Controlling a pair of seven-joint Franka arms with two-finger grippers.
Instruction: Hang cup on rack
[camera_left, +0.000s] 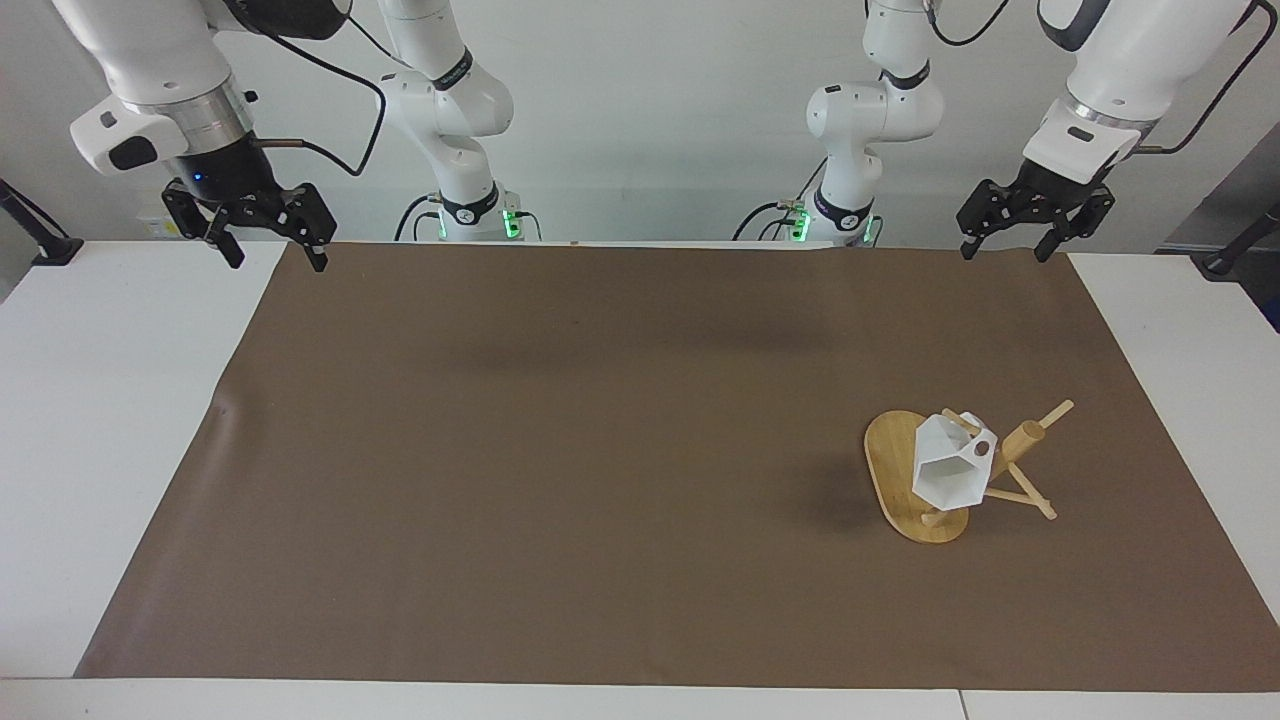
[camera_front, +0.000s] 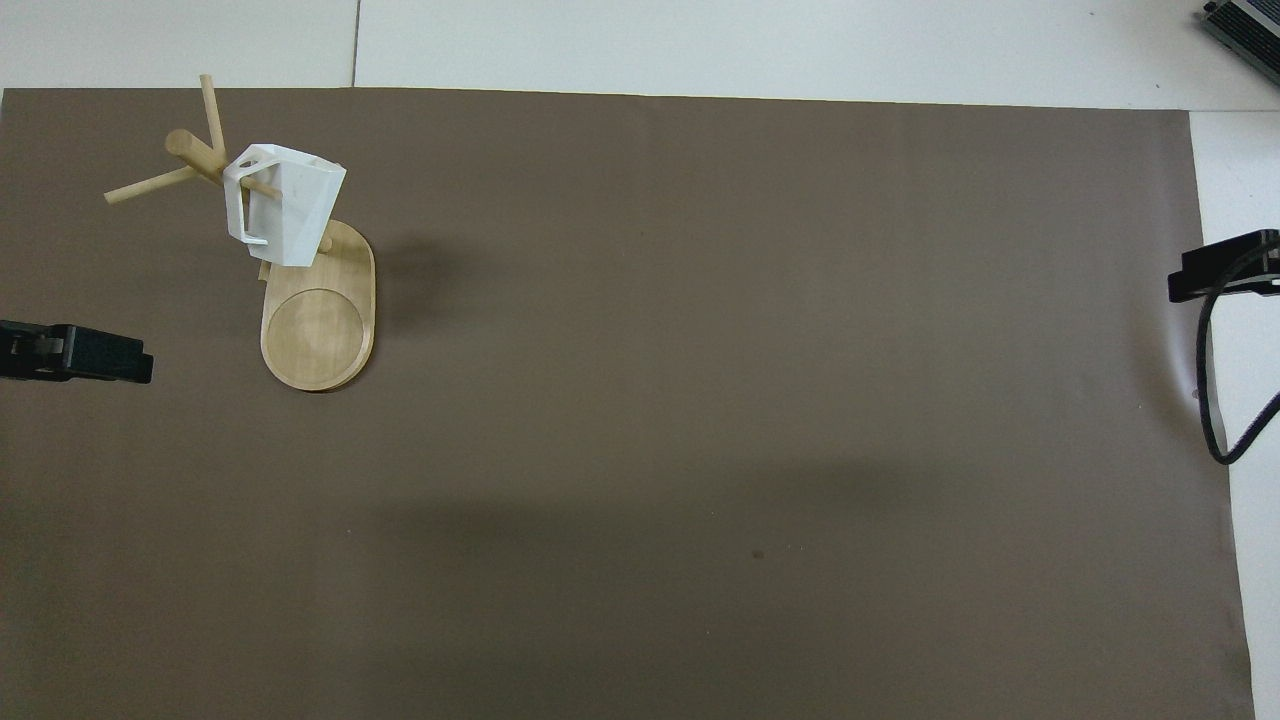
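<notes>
Now one cup hung on one rack, left tool and right tool both released, raised over mat corners

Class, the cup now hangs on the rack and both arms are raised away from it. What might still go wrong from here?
1. The cup hangs by its handle on one thin peg of the rack; a knock might slide it off.
2. It hangs out over one end of the base, so the rack may be easier to tip.
3. The left gripper and right gripper hang open, so neither steadies it.
</notes>
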